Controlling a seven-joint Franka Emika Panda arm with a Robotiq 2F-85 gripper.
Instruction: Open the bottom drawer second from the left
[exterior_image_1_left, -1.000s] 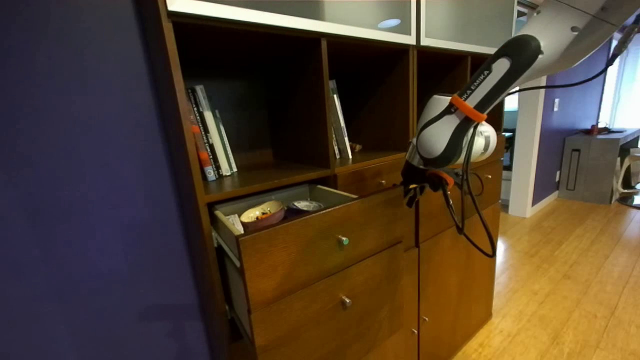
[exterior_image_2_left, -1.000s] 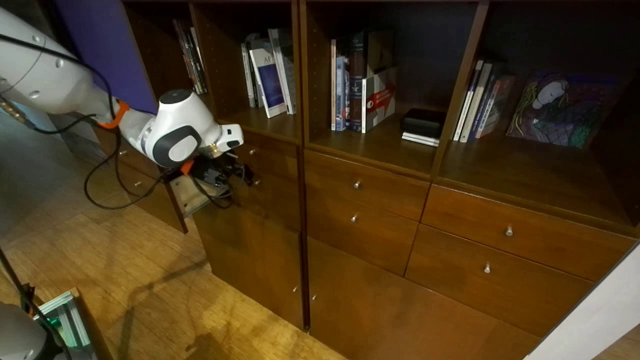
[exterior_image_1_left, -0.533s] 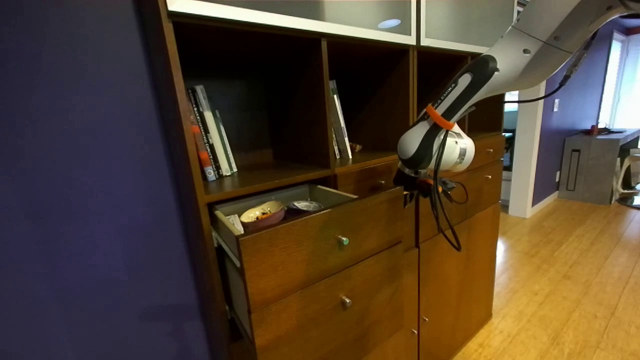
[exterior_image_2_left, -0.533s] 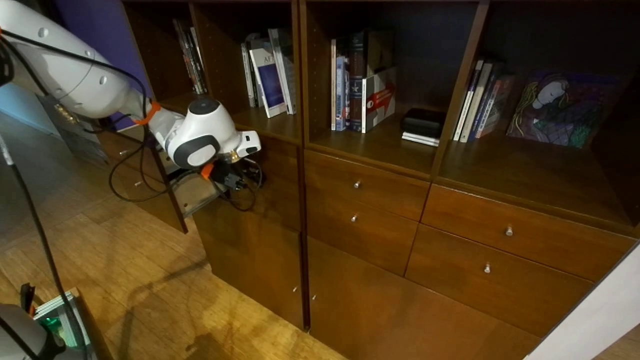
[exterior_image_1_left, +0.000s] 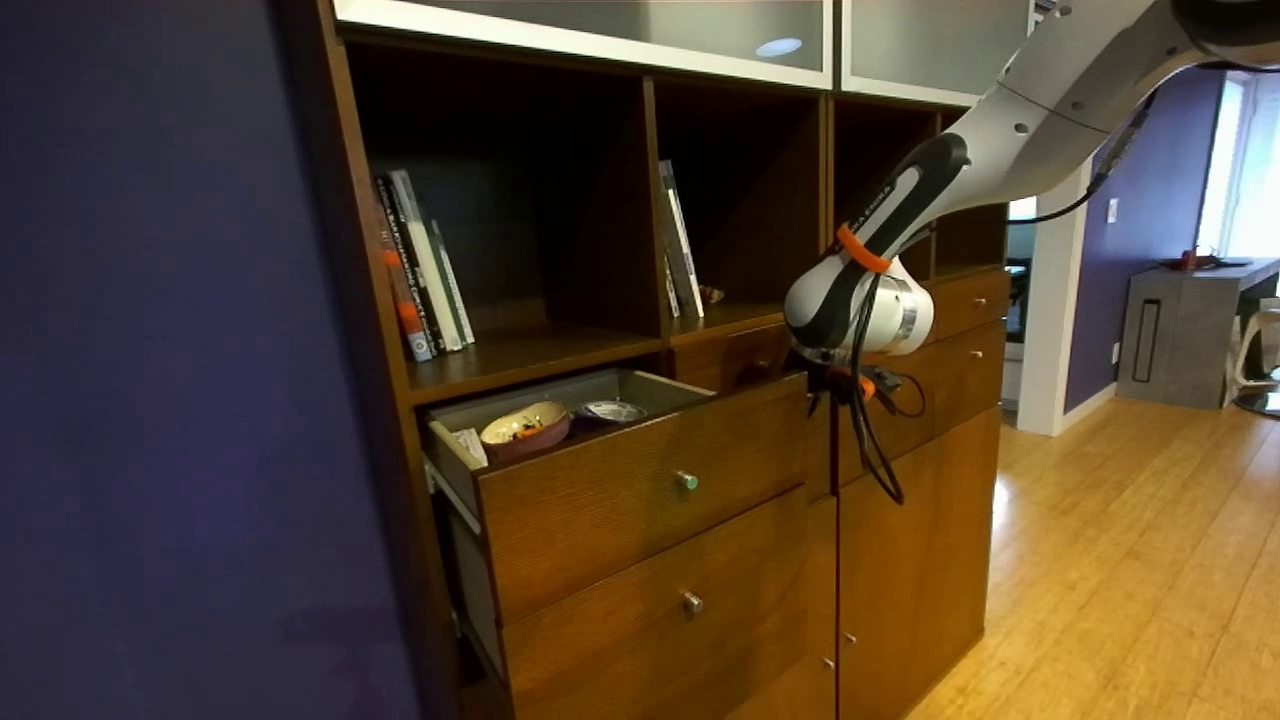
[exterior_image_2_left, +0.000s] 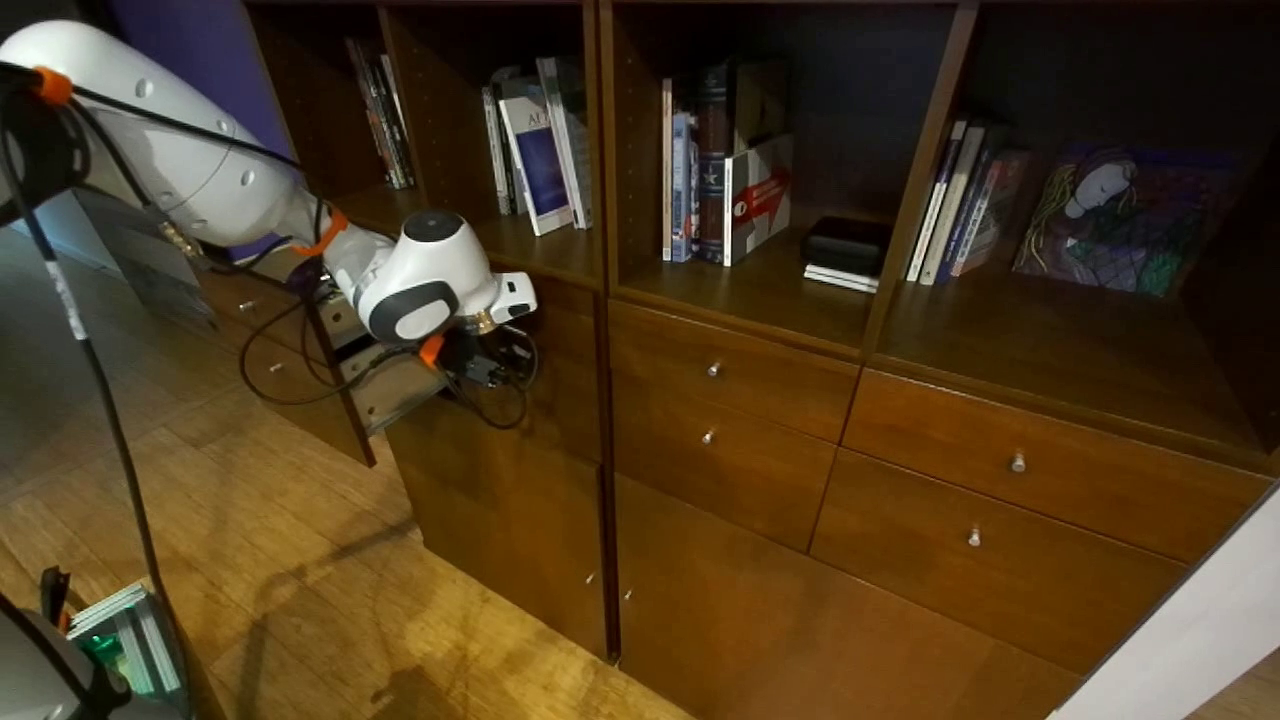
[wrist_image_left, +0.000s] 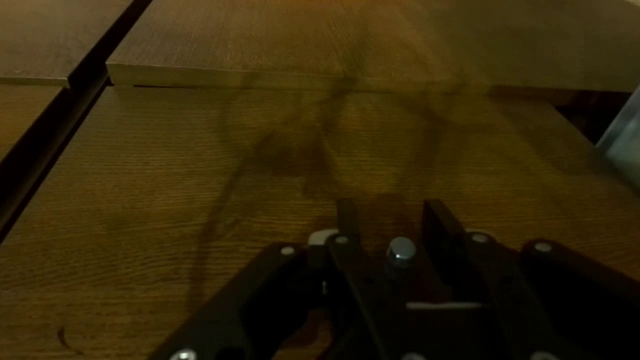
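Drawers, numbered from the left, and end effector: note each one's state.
First top drawer, open
First bottom drawer, open
Second top drawer, shut
Second bottom drawer, shut
Third top drawer, shut
Third bottom drawer, shut
Fourth top drawer, shut
Fourth bottom drawer, shut
End effector, open, knob showing between fingers

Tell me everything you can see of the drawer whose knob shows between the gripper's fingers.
The drawer front is flat, upright and brown, like polished wood with fine grain; it bears a small dark mark and one round, metal-looking knob. It seems shut, second from the left, below another drawer and above a door. In the wrist view the open gripper appears to straddle the knob; whether it touches it, I cannot tell. Dim shadows fall across the wood.
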